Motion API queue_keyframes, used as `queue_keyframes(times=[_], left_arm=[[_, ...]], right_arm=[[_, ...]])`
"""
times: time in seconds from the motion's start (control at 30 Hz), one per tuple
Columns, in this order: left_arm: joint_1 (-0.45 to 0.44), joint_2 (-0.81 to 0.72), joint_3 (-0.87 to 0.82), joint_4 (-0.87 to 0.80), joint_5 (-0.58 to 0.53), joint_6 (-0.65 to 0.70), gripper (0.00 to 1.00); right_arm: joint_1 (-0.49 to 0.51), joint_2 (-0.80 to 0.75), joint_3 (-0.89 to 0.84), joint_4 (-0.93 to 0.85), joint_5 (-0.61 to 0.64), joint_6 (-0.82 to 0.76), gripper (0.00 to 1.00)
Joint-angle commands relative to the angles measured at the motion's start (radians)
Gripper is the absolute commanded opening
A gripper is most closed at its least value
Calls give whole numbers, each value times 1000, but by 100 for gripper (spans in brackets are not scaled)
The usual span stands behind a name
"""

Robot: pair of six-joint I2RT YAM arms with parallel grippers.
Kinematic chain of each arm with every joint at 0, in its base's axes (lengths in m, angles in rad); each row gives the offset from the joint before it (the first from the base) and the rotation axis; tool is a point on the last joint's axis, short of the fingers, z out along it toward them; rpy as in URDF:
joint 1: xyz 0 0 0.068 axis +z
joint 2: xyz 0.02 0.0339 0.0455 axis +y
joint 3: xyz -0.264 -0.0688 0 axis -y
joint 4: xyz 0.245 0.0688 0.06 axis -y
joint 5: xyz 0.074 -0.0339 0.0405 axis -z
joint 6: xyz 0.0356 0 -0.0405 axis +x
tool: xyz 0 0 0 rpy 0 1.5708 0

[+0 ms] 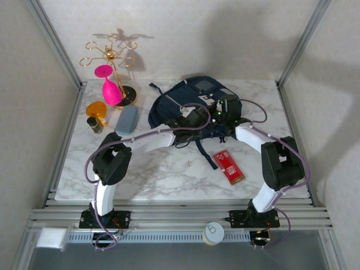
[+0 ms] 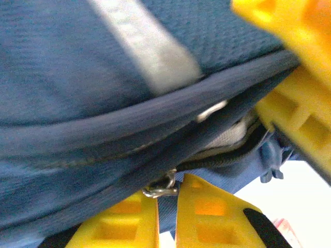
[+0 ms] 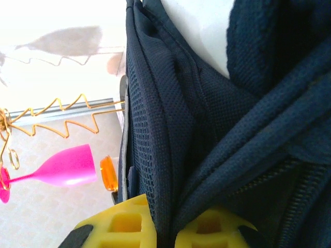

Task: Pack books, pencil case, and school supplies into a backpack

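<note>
Navy backpack [image 1: 188, 101] sits back-centre on the marble table [image 1: 169, 174]. The left gripper [image 2: 166, 209] is clamped on its zipper pull [image 2: 161, 189], the right gripper [image 3: 165, 225] clenched on a fold of its fabric. Grey-blue pencil case [image 1: 126, 120] lies just left of it; red pack [image 1: 229, 166] front-right, apart.

This is a robot test cell in a lab: a white marble-patterned tabletop [image 1: 169, 174] sits inside a frame of silver slotted aluminium rails [image 1: 180, 214], with slanting uprights at upper left and upper right and plain pale wall panels [image 1: 225, 34] behind. Two white-and-black robot arms [image 1: 107, 166] are bolted to the rails along the bottom edge.
</note>
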Motion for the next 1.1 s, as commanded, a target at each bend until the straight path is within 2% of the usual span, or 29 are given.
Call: queue_keyframes(times=[0.0,0.27,0.4,0.43,0.5,0.6,0.7,0.8,0.87,0.97,1.07], left_arm=[[44,-113,-82,-3,33,81,0],[123,-268,-286,37,191,278,0],[135,-287,-310,109,304,299,0],[133,-281,-304,127,329,288,0],[129,-272,-298,158,352,273,0],[127,-275,-304,201,359,255,0],[128,-283,-314,231,346,237,0],[130,-283,-315,237,351,230,0],[130,-283,-318,241,362,234,0],[131,-280,-314,221,348,241,0],[137,-290,-327,219,333,239,0]], right_arm=[[-45,-98,3,28,-79,-63,0],[-159,-99,47,-94,-200,-186,0],[-144,-73,131,-239,-130,-304,0],[-133,-79,129,-241,-116,-305,5],[-110,-101,103,-228,-83,-286,26],[-35,-137,47,-170,-24,-222,46],[42,-136,15,-141,54,-141,57],[110,-137,-49,-21,145,-26,62],[161,-108,-11,-33,229,-9,63],[199,-45,46,-39,300,9,54],[205,-39,35,-10,363,13,26]])
